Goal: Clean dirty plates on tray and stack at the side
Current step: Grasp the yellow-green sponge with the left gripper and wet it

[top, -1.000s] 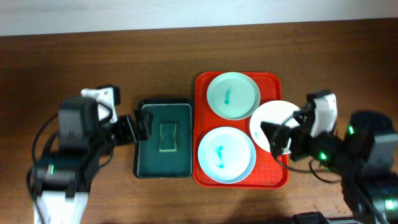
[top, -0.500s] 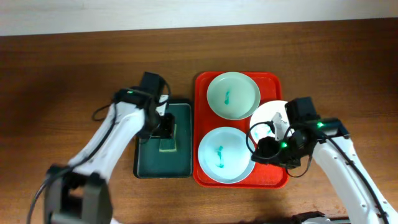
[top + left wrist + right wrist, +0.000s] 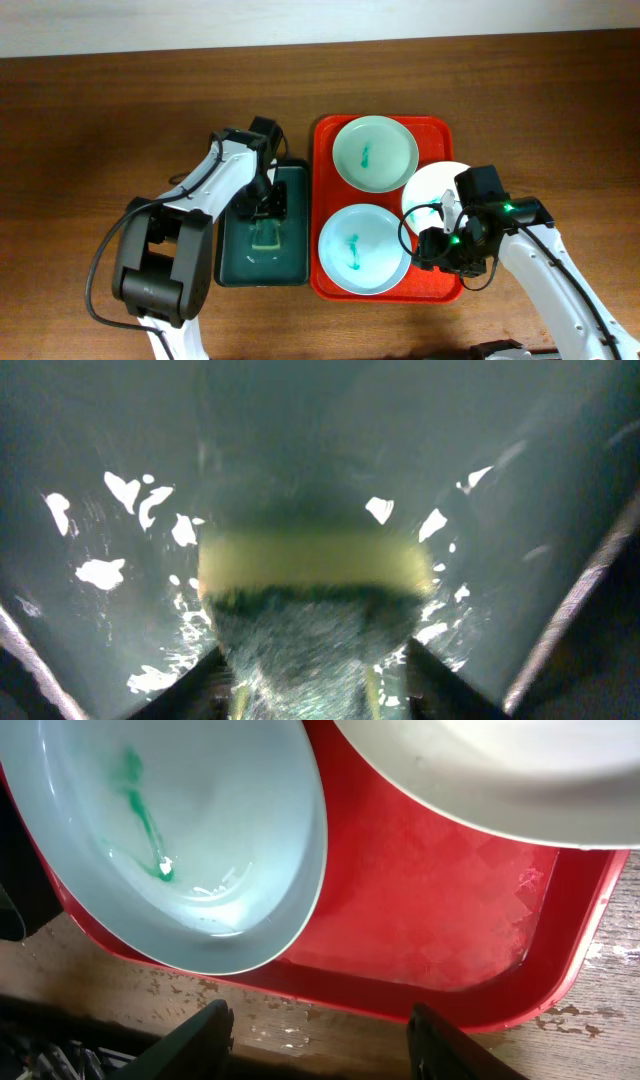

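Note:
The red tray (image 3: 330, 135) holds the mint green plate (image 3: 374, 152) at the back and the pale blue plate (image 3: 364, 248) in front, each with a teal smear. The white plate (image 3: 435, 190) overlaps the tray's right rim and is partly hidden by my right arm. My right gripper (image 3: 440, 245) is open and empty, low over the tray's front right corner. The right wrist view shows the blue plate (image 3: 180, 840), the white plate (image 3: 480, 770) and the tray floor (image 3: 420, 920) ahead of the right gripper (image 3: 315, 1040). My left gripper (image 3: 265, 205) is open, its fingers either side of a sponge (image 3: 266, 236).
The sponge (image 3: 310, 575), yellow with a dark green scrub face, lies in a wet dark green tray (image 3: 240, 265) just left of the red tray. Its floor (image 3: 300, 440) fills the left wrist view around the left gripper (image 3: 315, 680). Brown wooden table (image 3: 120, 100) lies all round.
My left gripper has come down onto the sponge in the green tray. My right gripper has shifted slightly toward the red tray's front right corner.

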You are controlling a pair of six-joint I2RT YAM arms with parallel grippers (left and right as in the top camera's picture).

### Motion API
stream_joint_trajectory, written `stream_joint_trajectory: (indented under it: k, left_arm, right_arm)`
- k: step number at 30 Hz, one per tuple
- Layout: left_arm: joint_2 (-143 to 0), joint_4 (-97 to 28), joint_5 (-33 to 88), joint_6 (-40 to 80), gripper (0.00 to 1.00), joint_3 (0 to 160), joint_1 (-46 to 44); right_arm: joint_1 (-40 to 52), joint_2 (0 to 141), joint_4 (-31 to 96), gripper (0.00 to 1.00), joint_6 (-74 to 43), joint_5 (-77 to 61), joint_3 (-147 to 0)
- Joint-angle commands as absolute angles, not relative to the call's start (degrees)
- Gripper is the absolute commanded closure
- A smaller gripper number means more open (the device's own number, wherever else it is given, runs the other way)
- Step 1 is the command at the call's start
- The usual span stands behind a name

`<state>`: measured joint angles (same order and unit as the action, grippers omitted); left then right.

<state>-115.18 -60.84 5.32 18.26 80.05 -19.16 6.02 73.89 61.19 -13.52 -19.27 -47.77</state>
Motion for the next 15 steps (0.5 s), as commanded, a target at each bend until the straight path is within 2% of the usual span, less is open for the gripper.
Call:
stream_joint_trajectory:
  k: [1,2,4,5,7,9,10,11,12,15]
  left_arm:
    - [-113.9,-58.4,1.4,18.4,0.39,80.4,-19.0]
    - [-113.9,-56.9,0.8,18.3,0.39,79.4,-19.0]
    - [-114.0,-52.1,0.8,18.4,0.57,75.9,-19.1]
    - [-114.0,-50.0,0.8,18.4,0.75,73.9,-19.2]
    - [-114.0,-48.9,0.8,18.3,1.00,72.2,-19.3]
    - [-113.8,-50.7,0.9,18.4,1.00,73.3,-19.3]
    - [-113.6,-52.6,1.7,18.4,0.97,74.9,-19.3]
    - [-113.3,-55.2,2.8,18.3,0.80,77.1,-19.2]
    - [-112.7,-59.9,4.7,18.3,0.58,80.4,-18.8]
    - [-111.5,-67.4,4.9,18.3,0.32,84.9,-18.7]
  right_arm:
    - [6.5,73.7,61.0,0.42,-14.0,-18.3,-47.5]
    - [6.5,73.7,61.0,0.42,-14.0,-18.3,-47.5]
    - [6.5,73.7,60.8,0.42,-14.0,-18.3,-47.5]
    - [6.5,73.7,60.8,0.42,-14.0,-18.4,-47.5]
    - [6.5,73.7,60.8,0.42,-14.0,-18.3,-47.5]
    - [6.5,73.7,60.8,0.42,-14.0,-18.4,-47.5]
    - [6.5,73.7,60.8,0.42,-14.0,-18.3,-47.5]
    - [6.5,73.7,60.8,0.42,-14.0,-18.4,-47.5]
    - [6.5,73.7,60.8,0.42,-14.0,-18.4,-47.5]
    - [6.5,73.7,61.3,0.42,-14.0,-18.3,-47.5]
